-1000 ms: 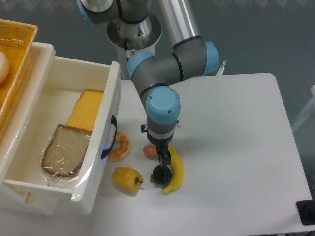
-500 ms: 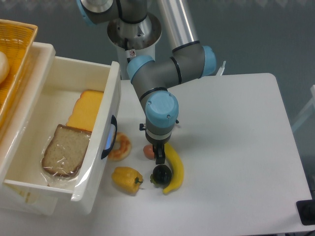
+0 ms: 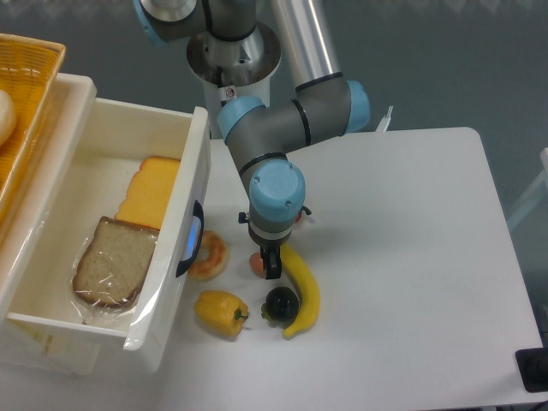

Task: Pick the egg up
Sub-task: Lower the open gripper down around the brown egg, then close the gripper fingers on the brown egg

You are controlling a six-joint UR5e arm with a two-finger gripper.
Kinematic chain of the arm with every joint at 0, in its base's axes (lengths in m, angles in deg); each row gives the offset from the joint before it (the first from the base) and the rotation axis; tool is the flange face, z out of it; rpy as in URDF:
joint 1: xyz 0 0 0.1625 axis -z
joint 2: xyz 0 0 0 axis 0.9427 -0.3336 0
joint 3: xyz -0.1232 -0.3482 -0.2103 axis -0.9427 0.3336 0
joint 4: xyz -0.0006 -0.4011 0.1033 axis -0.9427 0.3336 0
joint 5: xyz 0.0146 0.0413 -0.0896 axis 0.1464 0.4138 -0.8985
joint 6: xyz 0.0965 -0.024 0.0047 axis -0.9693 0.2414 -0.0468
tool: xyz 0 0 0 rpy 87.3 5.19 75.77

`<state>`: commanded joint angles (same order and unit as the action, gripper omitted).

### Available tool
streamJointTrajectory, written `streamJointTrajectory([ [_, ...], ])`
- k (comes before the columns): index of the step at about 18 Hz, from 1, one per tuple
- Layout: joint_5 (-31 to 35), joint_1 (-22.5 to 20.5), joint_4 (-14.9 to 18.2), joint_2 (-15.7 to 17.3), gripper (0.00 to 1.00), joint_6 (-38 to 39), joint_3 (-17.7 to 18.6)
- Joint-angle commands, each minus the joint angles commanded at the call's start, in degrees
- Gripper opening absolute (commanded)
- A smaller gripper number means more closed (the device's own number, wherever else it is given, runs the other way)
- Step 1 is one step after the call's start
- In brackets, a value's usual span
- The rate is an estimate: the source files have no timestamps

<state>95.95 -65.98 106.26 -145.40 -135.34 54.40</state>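
The egg [image 3: 256, 264] is a small pinkish-brown oval lying on the white table between the donut and the banana. Only its left part shows, because the gripper covers the rest. My gripper [image 3: 272, 269] points straight down, with its dark fingertips at the egg's right side and low over the table. Only one dark finger bar shows under the blue wrist, so the gap between the jaws cannot be seen. Nothing is visibly held.
A glazed ring donut [image 3: 210, 254] lies left of the egg and a banana [image 3: 305, 291] right of it. A black round fruit [image 3: 281, 304] and a yellow pepper [image 3: 221, 312] lie in front. A white open drawer [image 3: 193, 184] holding bread [image 3: 111, 262] and cheese [image 3: 150, 193] stands at left.
My gripper has moved back and slightly left, from over the black fruit to beside the egg. The black fruit is uncovered now. No object has moved.
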Motion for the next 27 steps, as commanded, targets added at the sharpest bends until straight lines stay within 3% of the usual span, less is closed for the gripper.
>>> streamJointTrajectory([
  [9, 0.1, 0.1, -0.3, -2.0, 0.99, -0.1, -1.9],
  [19, 0.1, 0.6, -0.9, -2.6, 0.78, 2.1, -1.8],
  [27, 0.1, 0.7, -1.0, -2.7, 0.77, 2.7, -1.6],
])
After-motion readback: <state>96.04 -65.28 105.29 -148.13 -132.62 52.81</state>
